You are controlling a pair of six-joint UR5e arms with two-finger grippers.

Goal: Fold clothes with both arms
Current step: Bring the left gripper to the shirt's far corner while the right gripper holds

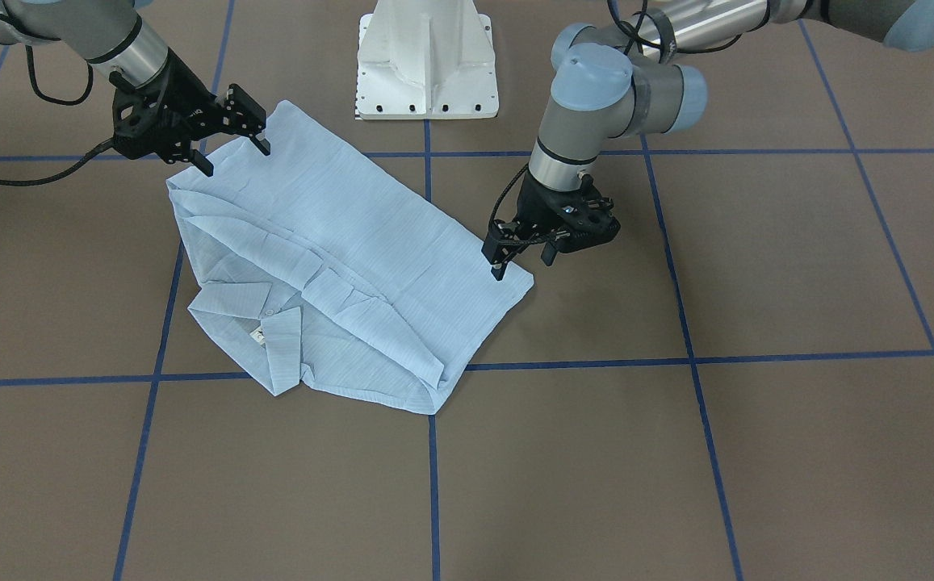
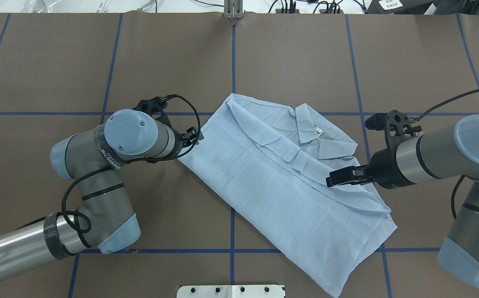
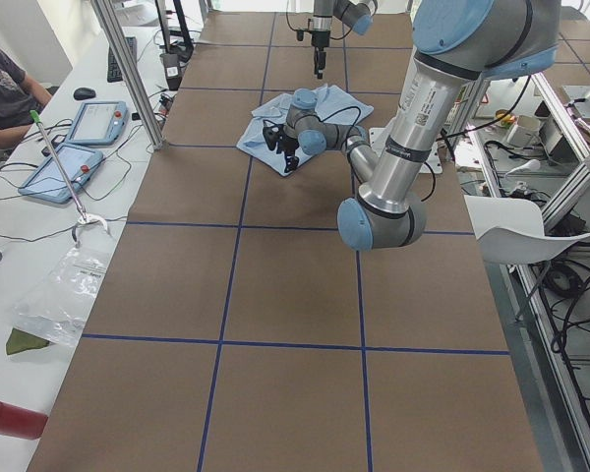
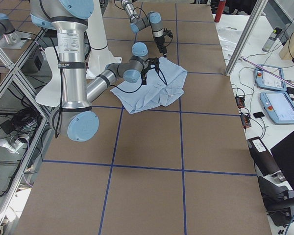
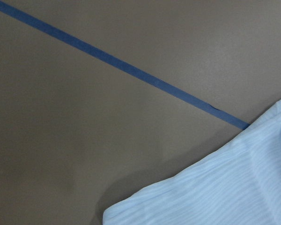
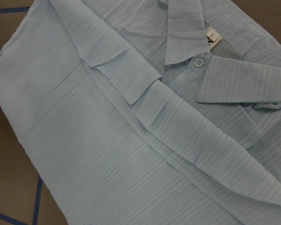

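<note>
The pale-blue striped shirt [image 1: 353, 242] lies folded into a long rectangle, set diagonally on the brown table [image 1: 757, 444]. Its collar [image 1: 249, 303] and white neck label [image 1: 257, 335] face up; they also show in the overhead view [image 2: 318, 130]. My left gripper [image 1: 523, 262] is open and empty at the shirt's hem corner, one fingertip [image 1: 499, 273] at the cloth's edge. My right gripper [image 1: 234, 157] is open and empty well above the shirt's other end. In the overhead view one of its fingers [image 2: 340, 177] hangs over the shirt [image 2: 280, 194]. The wrist views show only cloth [image 6: 107, 140] and table.
The white pedestal base [image 1: 426, 64] stands just behind the shirt. Blue tape lines [image 1: 434, 484] grid the table. A side bench with tablets [image 3: 88, 123] and a seated person [image 3: 5, 93] lies beyond the table's far edge.
</note>
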